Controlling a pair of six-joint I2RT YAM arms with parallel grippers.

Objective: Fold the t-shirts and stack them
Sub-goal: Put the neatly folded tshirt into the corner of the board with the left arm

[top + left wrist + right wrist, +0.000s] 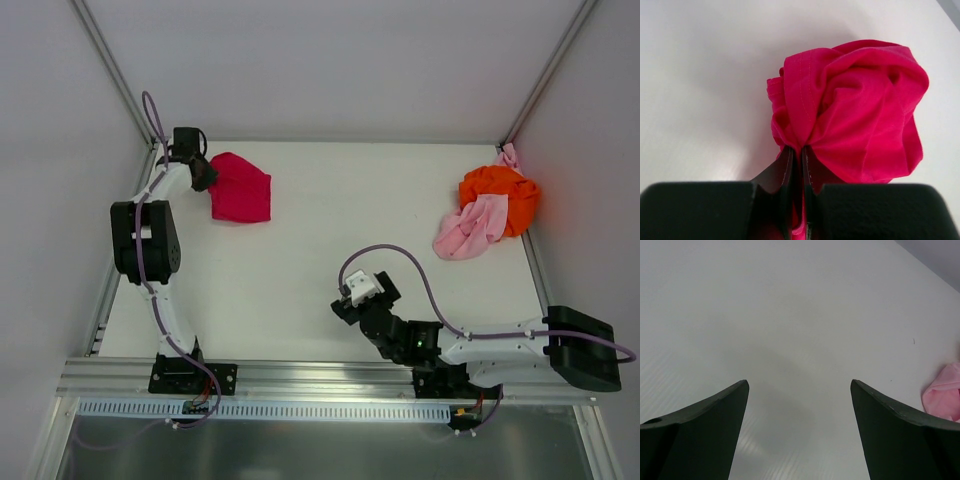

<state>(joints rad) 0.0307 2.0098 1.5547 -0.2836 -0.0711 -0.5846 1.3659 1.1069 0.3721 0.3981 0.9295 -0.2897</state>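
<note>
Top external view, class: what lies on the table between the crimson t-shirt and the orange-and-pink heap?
Bare table separates the crimson t-shirt from the orange t-shirt and pink t-shirt heaped together; the top external view shows it.

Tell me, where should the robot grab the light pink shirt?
Probably the bunched end of the pale pink t-shirt that sticks out toward the middle of the table, clear of the orange t-shirt. Come down from above on that side with the open right gripper: the other end lies against the orange one, and the wall stands close behind.
</note>
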